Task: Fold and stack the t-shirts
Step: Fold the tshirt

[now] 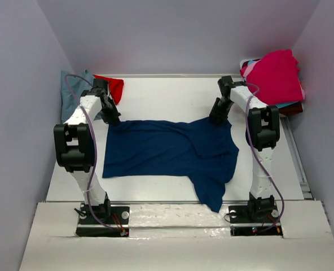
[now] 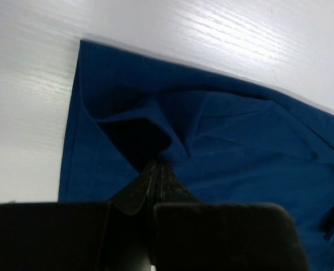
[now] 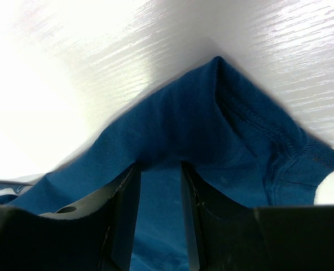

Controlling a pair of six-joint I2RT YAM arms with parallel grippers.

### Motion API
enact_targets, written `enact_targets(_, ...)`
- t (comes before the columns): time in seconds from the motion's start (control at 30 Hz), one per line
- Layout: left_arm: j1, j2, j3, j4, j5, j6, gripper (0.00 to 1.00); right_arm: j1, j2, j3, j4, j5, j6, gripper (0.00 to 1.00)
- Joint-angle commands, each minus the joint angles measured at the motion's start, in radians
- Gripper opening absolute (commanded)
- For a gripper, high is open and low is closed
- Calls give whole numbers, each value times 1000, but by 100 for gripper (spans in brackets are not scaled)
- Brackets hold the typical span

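Observation:
A navy t-shirt (image 1: 172, 149) lies spread across the white table (image 1: 167, 93), one sleeve trailing toward the near edge. My left gripper (image 1: 111, 118) is at its far left corner. In the left wrist view the jaws (image 2: 157, 165) are pressed together on a pinch of the navy cloth (image 2: 223, 135), which puckers around them. My right gripper (image 1: 216, 119) is at the shirt's far right corner. In the right wrist view the navy cloth (image 3: 212, 124) lies under my right gripper (image 3: 160, 167), whose fingers stand partly apart with cloth showing between them.
A dusty blue-grey tee (image 1: 74, 90) and a red tee (image 1: 115, 86) lie crumpled at the far left behind the left arm. A magenta tee (image 1: 275, 76) tops a pile at the far right corner, with turquoise and maroon edges under it. Grey walls close in three sides.

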Motion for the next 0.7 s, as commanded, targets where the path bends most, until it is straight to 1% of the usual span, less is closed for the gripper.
enact_targets(0.0, -7, -120, -81, 6, 46, -35, 6, -4, 27, 12, 1, 1, -11, 40)
enact_targets(0.2, -16, -206, -208, 26, 76, -69, 6, -4, 27, 16, -2, 1, -14, 40)
enact_targets(0.67, -16, -296, -324, 35, 63, -138, 6, -14, 16, -10, 1, 2, -25, 40)
